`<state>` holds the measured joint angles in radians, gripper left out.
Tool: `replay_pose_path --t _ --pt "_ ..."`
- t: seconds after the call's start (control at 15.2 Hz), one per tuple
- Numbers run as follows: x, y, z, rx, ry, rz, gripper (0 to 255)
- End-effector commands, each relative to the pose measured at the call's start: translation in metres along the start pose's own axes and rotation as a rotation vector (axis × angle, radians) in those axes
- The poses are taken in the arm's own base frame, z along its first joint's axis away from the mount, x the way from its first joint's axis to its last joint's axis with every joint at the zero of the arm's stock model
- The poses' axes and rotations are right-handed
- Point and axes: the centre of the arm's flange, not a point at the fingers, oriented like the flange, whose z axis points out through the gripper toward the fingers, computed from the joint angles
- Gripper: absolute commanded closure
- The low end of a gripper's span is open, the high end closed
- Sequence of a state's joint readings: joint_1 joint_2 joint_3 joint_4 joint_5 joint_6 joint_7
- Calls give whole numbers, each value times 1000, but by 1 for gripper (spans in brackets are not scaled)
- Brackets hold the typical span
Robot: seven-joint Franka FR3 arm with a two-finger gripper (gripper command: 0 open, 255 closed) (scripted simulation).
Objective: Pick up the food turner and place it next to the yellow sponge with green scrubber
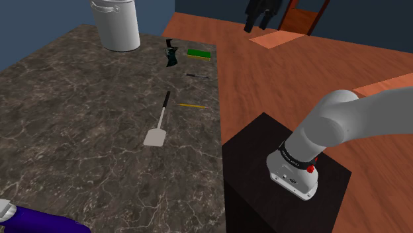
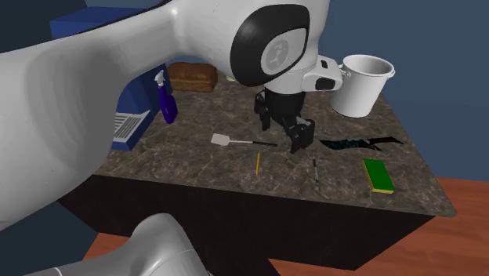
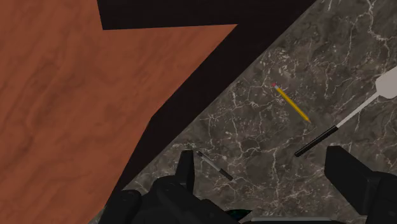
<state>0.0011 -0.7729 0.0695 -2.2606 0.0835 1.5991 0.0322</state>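
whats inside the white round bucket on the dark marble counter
The white round bucket shows a bare white inner wall under its rim, nothing sticking out. Its near wall hides the bottom.

Pincer (image 3: pixel 261 160) fingers spread wide over marbled surface (image 3: pixel 254 127). Ahead of them: food turner (image 3: pixel 315 141), yellow pencil (image 3: pixel 291 102) near its handle. Dark pen (image 3: pixel 214 165) just beside one finger. Wood floor (image 3: pixel 63 108) past the edge.

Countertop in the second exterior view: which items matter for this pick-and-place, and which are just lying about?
For the job:
food turner
yellow sponge with green top
claw, open

Lying about:
yellow pencil
dark pen
white bucket
purple spray bottle
jagged dark teal object
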Motion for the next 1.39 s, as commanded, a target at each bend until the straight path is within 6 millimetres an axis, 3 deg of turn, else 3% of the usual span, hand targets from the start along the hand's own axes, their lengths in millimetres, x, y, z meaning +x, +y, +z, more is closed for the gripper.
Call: replay_pose_path --t 0.0,0.66,1.32 --pt "0 0 0 0 0 0 0" --pt "6 -104 87 -35 -8 269 0" --pt "39 -200 178 -71 -16 537 0"
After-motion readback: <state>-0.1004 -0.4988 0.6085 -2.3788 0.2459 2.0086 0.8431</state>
